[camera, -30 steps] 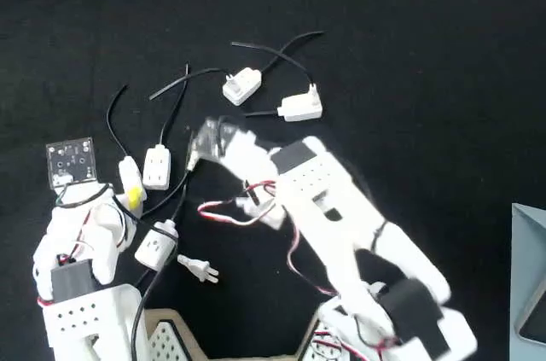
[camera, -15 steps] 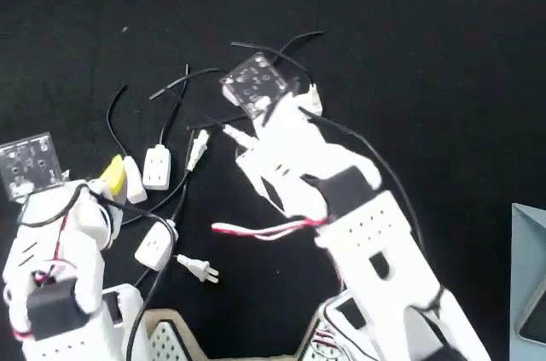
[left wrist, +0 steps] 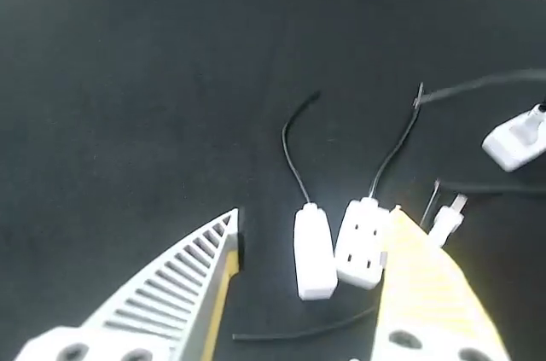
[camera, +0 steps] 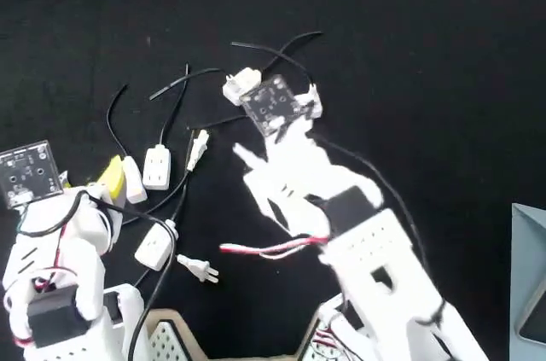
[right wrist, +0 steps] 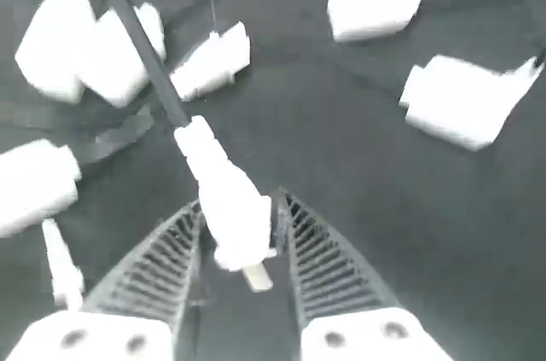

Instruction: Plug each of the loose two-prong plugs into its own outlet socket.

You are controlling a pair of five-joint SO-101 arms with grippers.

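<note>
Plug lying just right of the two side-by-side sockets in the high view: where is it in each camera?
High view: the plug lies right of the pair of sockets.
Left wrist view: plug next to that pair, by the yellow finger.
Right wrist view: blurred plug near that pair, beyond the other plug in the right gripper.
Shared landmark: the pair of sockets.
</note>
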